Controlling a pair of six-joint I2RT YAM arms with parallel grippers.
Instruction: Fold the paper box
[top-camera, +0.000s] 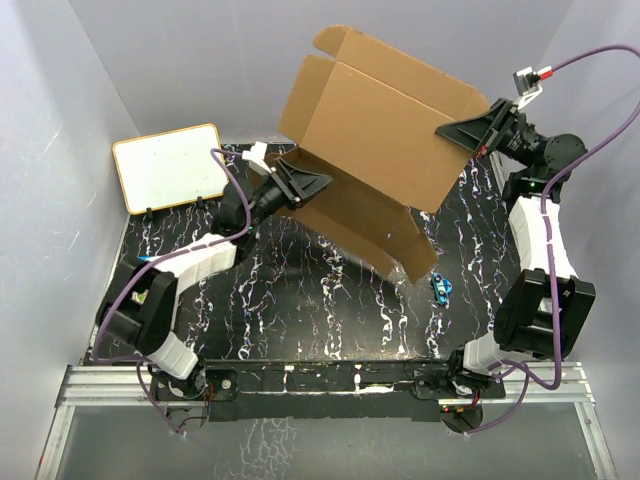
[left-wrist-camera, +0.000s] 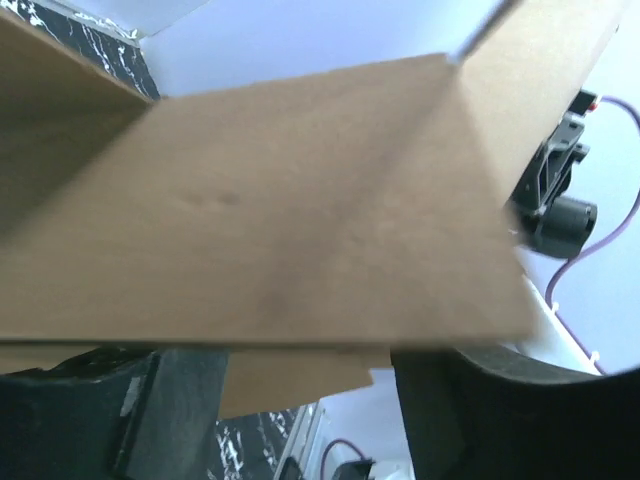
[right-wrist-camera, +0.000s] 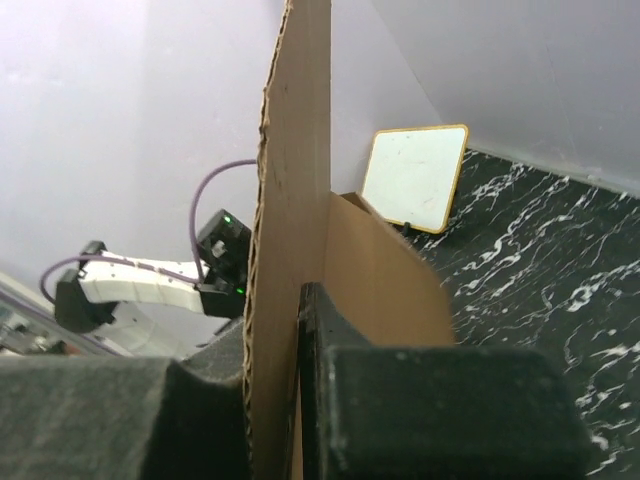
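Two grippers meet the paper box (top-camera: 370, 120), which is raised off the black marbled table (top-camera: 300, 320) as a partly opened sheet of brown cardboard, tilted, with its big panel facing up and a lower panel sloping down toward the table near a small blue object (top-camera: 441, 288). At the sheet's right edge, the right gripper (top-camera: 452, 130) is clamped onto the cardboard: in the right wrist view the corrugated edge of the box (right-wrist-camera: 295, 200) runs upright straight through the right gripper (right-wrist-camera: 298, 400), with a black finger (right-wrist-camera: 440, 410) pressed against each face. The left gripper (top-camera: 322, 183) reaches in from the left and meets the box low on its left side, about where the big panel bends into the lower one. In the left wrist view the box (left-wrist-camera: 300, 200) fills most of the frame and lies flat across and above the left gripper (left-wrist-camera: 310, 410), whose fingers (left-wrist-camera: 170, 410) stand well apart with a strip of cardboard and some of the background showing in the gap, so the sheet is not pinched between them. A white board (top-camera: 168, 165) with a tan frame leans at the far left of the table, well apart from the box
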